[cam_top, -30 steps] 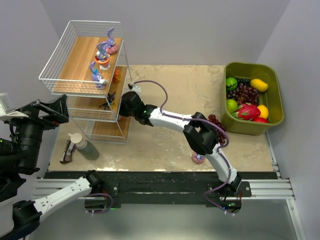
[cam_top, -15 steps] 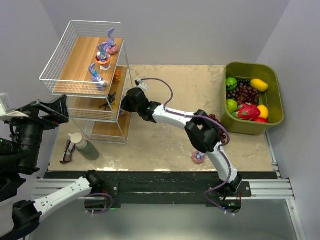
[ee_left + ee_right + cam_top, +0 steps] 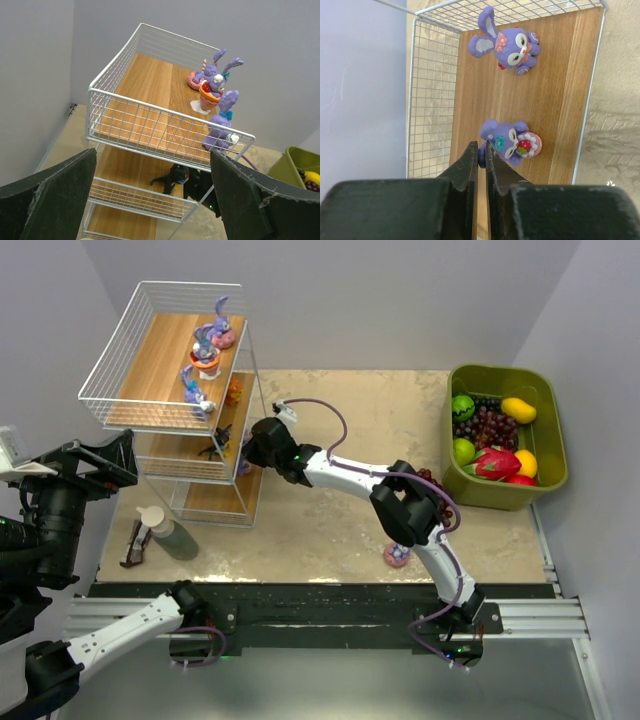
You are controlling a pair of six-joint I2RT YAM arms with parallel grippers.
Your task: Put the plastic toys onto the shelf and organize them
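Note:
The shelf stands at the far left. Three purple bunny toys stand on its top board, also in the left wrist view. An orange toy and a black insect toy sit on the middle tier. My right gripper reaches into the shelf from the right. In its wrist view the gripper is shut on a thin end of a purple bunny with a strawberry cake, which lies on a board near another bunny. One toy on a pink base stands on the table. My left gripper is open and empty.
An olive-green bin of fruit stands at the right. A dark grape bunch lies beside my right arm. A bottle and a small brown object sit in front of the shelf.
My right wrist and its cable have shifted slightly right and farther back at the shelf's side. The left arm and the toys on the top board have not moved.

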